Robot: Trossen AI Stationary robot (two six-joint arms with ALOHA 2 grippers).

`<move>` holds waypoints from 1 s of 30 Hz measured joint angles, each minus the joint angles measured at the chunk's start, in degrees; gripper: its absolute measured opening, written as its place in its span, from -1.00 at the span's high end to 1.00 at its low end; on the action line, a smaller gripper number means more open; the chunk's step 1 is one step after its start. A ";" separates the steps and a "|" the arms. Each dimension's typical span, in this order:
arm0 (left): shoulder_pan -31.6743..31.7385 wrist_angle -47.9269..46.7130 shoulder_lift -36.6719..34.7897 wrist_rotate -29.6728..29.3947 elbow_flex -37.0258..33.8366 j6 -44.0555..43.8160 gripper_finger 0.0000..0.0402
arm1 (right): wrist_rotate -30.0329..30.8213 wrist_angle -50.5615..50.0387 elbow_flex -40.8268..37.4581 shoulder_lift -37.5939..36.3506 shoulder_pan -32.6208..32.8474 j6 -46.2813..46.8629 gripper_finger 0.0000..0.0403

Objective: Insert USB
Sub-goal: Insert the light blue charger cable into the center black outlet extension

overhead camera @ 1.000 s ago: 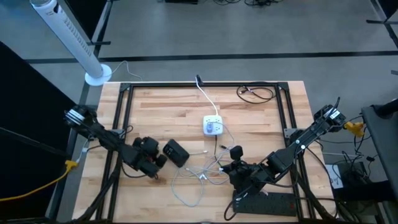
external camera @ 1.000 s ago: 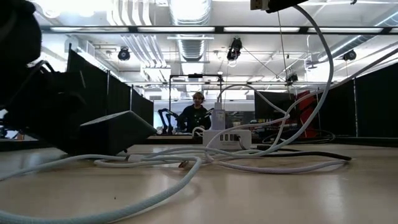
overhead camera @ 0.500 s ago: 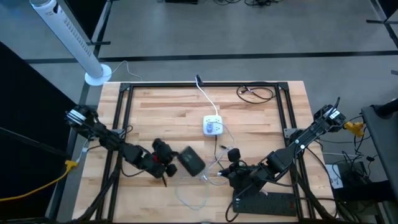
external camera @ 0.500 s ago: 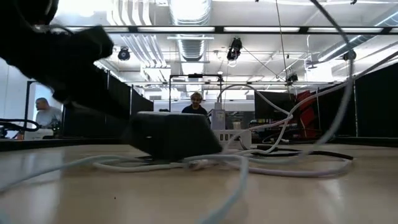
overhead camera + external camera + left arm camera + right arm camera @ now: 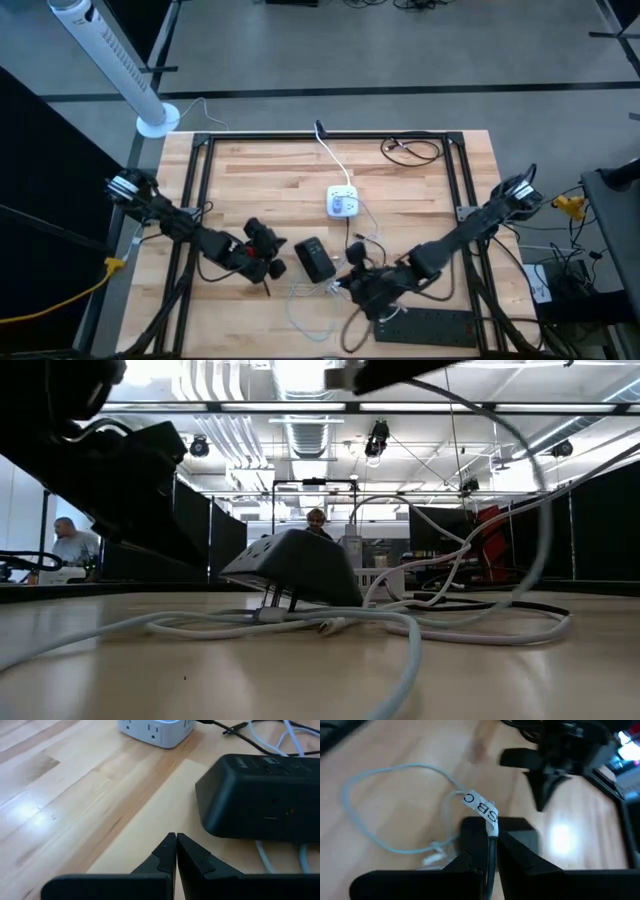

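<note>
A black charger box (image 5: 314, 258) sits on the wood table among loose white cables (image 5: 305, 298), its near side propped up on them (image 5: 295, 568). Behind it lies a white power strip (image 5: 343, 203). My left gripper (image 5: 274, 265) is shut just left of the box, with a strip of bare table between its tips (image 5: 175, 845) and the box (image 5: 265, 805). My right gripper (image 5: 352, 283) hovers right of the box and near it, shut on a white cable carrying a tag that reads "USB C" (image 5: 481, 806). My right gripper pinches the white cable (image 5: 492, 834) between its two fingers, just below the paper tag. The fingers slant down from the table's right side. The tagged end sticks out past the fingertips, lifted off the table, while the rest trails in a slack loop (image 5: 375, 790) on the wood.
A black power bar (image 5: 430, 328) lies at the near edge under the right arm. A dark cable coil (image 5: 410, 150) rests at the far right. A black metal frame (image 5: 200, 180) borders the table. People sit in the room beyond (image 5: 318, 530).
My left gripper has swept toward the table's right with its wrist rolling, shoving the black box right and turning it; the box now sits tipped on the cables. My right gripper has moved left toward the box with the cable, and the loose white loop has drawn in.
</note>
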 joint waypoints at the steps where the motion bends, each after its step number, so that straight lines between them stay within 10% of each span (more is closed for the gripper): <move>1: 0.43 0.03 0.00 0.42 -0.05 0.34 1.00 | 0.00 -2.80 2.16 0.54 -0.86 0.04 0.94; 9: 1.92 0.03 2.01 5.56 -0.53 4.56 1.00 | -16.45 -26.87 20.33 6.66 -8.17 4.50 0.94; 22: 2.18 14.68 12.52 1.94 -2.59 13.52 1.00 | -17.77 -46.92 39.79 22.90 -17.80 -2.38 0.94; 30: 2.86 19.85 13.95 1.12 -2.67 17.43 1.00 | -28.68 -50.01 42.79 24.95 -26.10 -9.09 0.94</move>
